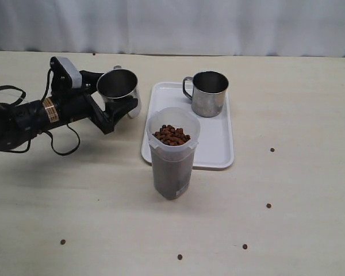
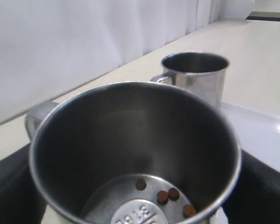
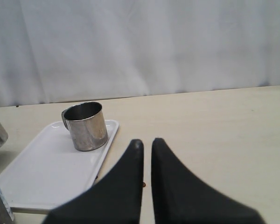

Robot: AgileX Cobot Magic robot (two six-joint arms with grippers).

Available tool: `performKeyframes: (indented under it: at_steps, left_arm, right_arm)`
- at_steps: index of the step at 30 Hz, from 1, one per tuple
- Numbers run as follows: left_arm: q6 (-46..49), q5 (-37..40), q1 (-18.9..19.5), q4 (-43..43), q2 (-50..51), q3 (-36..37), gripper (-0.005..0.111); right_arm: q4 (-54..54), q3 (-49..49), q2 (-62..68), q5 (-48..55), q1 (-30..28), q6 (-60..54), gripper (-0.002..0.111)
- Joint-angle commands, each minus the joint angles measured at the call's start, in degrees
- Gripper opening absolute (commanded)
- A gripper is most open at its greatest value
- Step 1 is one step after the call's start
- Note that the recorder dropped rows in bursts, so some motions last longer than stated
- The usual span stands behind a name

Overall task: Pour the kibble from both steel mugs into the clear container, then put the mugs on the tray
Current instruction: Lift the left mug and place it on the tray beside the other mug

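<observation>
In the exterior view, we see the left gripper (image 1: pixel 122 112) clamped around one steel mug (image 1: pixel 118 86). The mug is tilted just beside the tray (image 1: pixel 215 149), which we judge to be where it is headed. The other mug (image 1: pixel 209 95) already stands upright there. The clear container (image 1: pixel 171 167) on the counter (image 1: pixel 75 201) holds kibble (image 1: pixel 172 135).

The left wrist view shows the held mug nearly empty, with a few pellets (image 2: pixel 168 195) left.

In the right wrist view, the right gripper (image 3: pixel 147 144) is pinched together and empty, hanging clear to leave room, we judge.
</observation>
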Motion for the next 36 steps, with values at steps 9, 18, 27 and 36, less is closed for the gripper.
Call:
performKeyframes:
  at_steps: [9, 18, 27, 36]
  left_arm:
    - [-11.42, 1.85, -2.63, 10.55, -0.66, -10.13, 0.0]
    - [-11.53, 6.83, -6.21, 11.96, 0.5, -13.45, 0.0]
    - [-11.64, 3.84, -6.21, 12.17, 5.84, -16.94, 0.0]
    - [-11.78, 5.41, -8.49, 12.58, 8.68, -20.89, 0.0]
  right_arm:
    - [-0.36, 0.13, -0.17, 0.12, -0.38, -0.56, 0.005]
    - [-0.36, 0.13, -0.17, 0.12, -0.38, -0.56, 0.005]
    - [-0.36, 0.13, -0.17, 0.12, -0.38, -0.56, 0.005]
    - [-0.36, 0.13, -0.17, 0.12, -0.38, -0.56, 0.005]
